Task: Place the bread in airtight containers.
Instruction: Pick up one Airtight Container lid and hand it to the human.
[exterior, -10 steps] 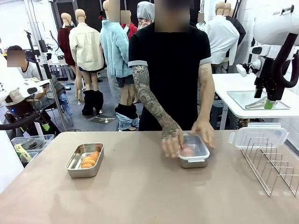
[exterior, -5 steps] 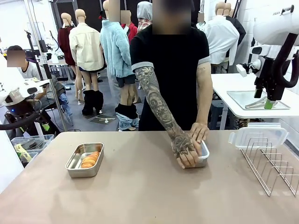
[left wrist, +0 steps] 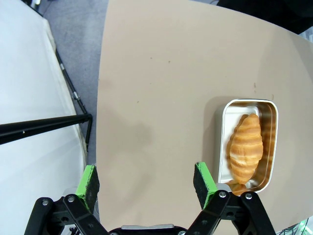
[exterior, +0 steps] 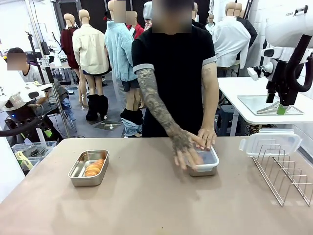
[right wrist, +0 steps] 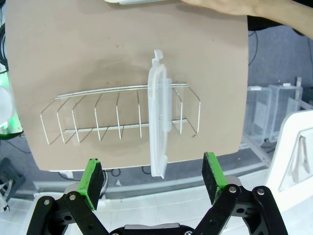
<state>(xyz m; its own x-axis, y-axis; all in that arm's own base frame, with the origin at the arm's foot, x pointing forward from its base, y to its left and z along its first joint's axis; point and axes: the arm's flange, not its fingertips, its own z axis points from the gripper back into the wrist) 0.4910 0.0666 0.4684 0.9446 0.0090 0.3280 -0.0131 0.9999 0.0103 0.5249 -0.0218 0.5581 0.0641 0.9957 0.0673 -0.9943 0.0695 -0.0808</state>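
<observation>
An open steel container (exterior: 88,168) at the table's left holds a golden croissant-like bread (exterior: 94,167). In the left wrist view, the same container (left wrist: 268,147) and bread (left wrist: 244,149) lie beyond my open left gripper (left wrist: 146,183), which hovers above bare table beside them. A person's hands (exterior: 188,149) press on the clear lid of the second container (exterior: 208,164) at centre right; its contents are hidden. Another clear lid (right wrist: 159,122) rests on the wire rack (right wrist: 98,117). My right gripper (right wrist: 152,177) is open, high above that rack, and empty.
The wire rack (exterior: 283,171) with the spare lid (exterior: 270,142) takes up the table's right end. The person's forearm (right wrist: 230,6) crosses the top of the right wrist view. A side table with a flat steel tray (exterior: 264,104) stands behind at right.
The person's hands shifted over the right container's lid, from gripping its sides to pressing on its top and far edge. Both arms stayed still.
</observation>
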